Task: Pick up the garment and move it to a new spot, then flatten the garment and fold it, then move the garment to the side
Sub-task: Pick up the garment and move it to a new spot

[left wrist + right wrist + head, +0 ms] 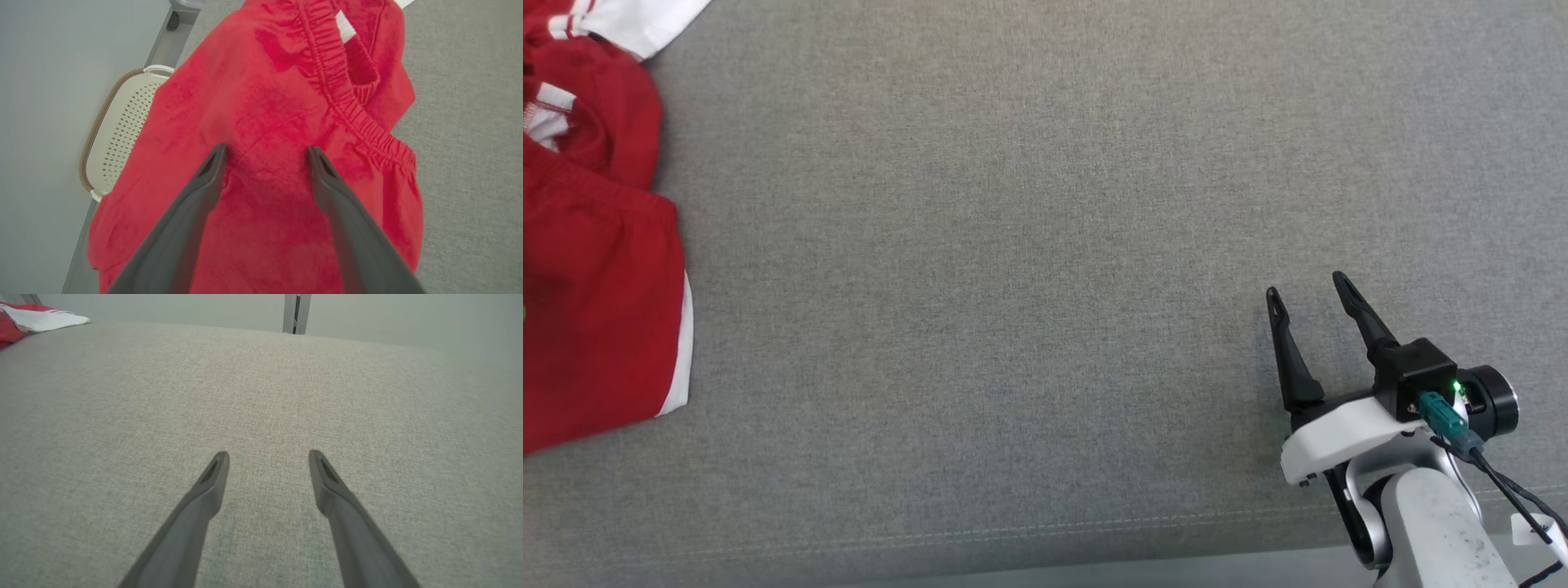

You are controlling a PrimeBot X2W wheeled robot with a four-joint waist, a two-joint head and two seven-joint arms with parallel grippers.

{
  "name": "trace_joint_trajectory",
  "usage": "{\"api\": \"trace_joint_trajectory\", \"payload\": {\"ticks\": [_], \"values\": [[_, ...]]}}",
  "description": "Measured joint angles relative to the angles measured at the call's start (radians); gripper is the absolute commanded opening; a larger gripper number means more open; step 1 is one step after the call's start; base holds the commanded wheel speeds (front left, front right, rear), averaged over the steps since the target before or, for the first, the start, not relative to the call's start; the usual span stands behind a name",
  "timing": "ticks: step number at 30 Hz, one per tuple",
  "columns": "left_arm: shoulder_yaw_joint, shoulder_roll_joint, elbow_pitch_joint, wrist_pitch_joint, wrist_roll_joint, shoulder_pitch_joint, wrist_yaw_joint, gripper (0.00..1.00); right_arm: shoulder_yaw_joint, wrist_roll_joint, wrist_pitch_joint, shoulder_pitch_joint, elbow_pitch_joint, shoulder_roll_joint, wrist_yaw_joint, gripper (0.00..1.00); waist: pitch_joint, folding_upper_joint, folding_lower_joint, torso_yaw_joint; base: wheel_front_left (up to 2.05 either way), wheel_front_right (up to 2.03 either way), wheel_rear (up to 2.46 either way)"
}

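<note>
Red garment (pixel 265 102) sat at surface (pixel 1045 245) left edge; left gripper (pixel 266 148) and right gripper (pixel 1306 285) wide, empty. Shallow pinch risked dragging it off toward basket (pixel 122 122).

The red garment (pixel 596 327) ran off the head view's left edge and hid part of the basket (pixel 122 130) beyond the edge of the surface (pixel 470 163).

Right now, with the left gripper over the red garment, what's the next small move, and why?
Probably lower the left gripper a little and close it on the red garment. Its jaws stand open with the cloth right at the tips and nothing pinched yet. The right gripper is open over the bare grey surface, well away from the cloth, so the left is better placed for the pick.
</note>
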Motion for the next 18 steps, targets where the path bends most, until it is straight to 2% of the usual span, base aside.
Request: {"api": "trace_joint_trajectory", "payload": {"ticks": [8,9,10,11,12,18], "values": [[0.006,0.017,0.054,-0.024,0.004,-0.009,0.022,1.0,0.003,-0.006,0.004,-0.01,-0.015,-0.012,0.0,1.0,0.082,0.0,0.0,-0.02,0.0,0.0,0.0],[0.007,0.019,0.062,-0.03,0.004,-0.011,0.021,0.79,0.002,-0.006,0.005,-0.012,-0.016,-0.014,0.0,1.0,0.09,0.0,0.0,-0.022,0.0,0.0,0.0],[0.007,0.019,0.069,-0.039,0.004,-0.014,0.018,0.46,0.002,-0.006,0.004,-0.014,-0.017,-0.016,0.0,1.0,0.096,0.0,0.0,-0.024,0.0,0.0,0.0],[0.007,0.019,0.075,-0.052,0.004,-0.016,0.016,0.26,0.002,-0.006,0.004,-0.015,-0.017,-0.018,0.0,1.0,0.102,0.0,-0.0001,-0.026,0.0,0.0,0.0],[0.006,0.019,0.08,-0.063,0.004,-0.017,0.015,0.0,0.001,-0.006,0.004,-0.016,-0.017,-0.018,0.0,1.0,0.106,0.0,-0.0001,-0.028,0.0,0.0,0.0],[-0.009,0.0,0.114,-0.127,0.003,-0.017,-0.019,0.0,0.003,-0.006,0.0,-0.019,-0.002,-0.017,0.0,1.0,0.089,0.0,-0.0001,-0.024,0.0,0.0,0.0]]}}
